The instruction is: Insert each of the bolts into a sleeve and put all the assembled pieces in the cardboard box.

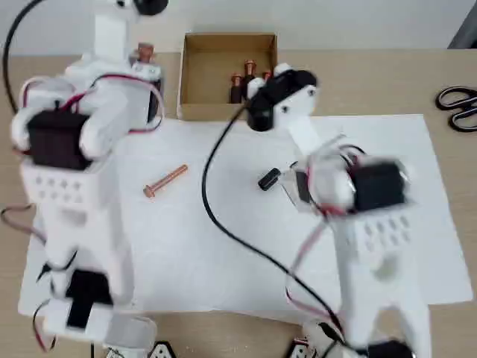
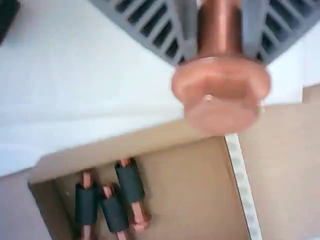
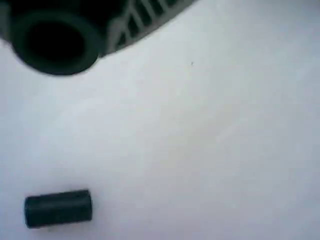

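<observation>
Clenching a bolt (image 2: 220,95), left end effector (image 2: 220,25) hangs beside the cardboard box (image 1: 195,74) | right end effector (image 3: 75,25) grips a sleeve (image 3: 55,47) at the box's opposite front corner, well apart.

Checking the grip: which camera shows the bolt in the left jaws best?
Left wrist view: the bolt is close up, shank between the jaws. The high view shows the bolt small, beside the cardboard box.
</observation>
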`<act>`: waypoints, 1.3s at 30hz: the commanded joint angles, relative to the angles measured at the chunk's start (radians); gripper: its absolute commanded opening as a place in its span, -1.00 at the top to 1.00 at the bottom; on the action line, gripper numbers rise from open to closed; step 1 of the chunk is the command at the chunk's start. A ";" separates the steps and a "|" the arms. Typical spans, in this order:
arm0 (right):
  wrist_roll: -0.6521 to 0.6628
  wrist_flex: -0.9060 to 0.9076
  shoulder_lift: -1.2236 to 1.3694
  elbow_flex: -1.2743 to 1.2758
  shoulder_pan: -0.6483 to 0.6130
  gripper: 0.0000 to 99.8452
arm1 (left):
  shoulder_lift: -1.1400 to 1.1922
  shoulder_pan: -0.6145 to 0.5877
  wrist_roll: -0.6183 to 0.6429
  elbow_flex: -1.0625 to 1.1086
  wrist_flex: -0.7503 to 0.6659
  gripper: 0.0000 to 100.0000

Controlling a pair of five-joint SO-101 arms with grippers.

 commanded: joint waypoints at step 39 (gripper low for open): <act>-0.281 -1.053 -1.181 1.514 -0.116 0.99 | -0.802 0.238 0.334 1.366 -0.813 0.99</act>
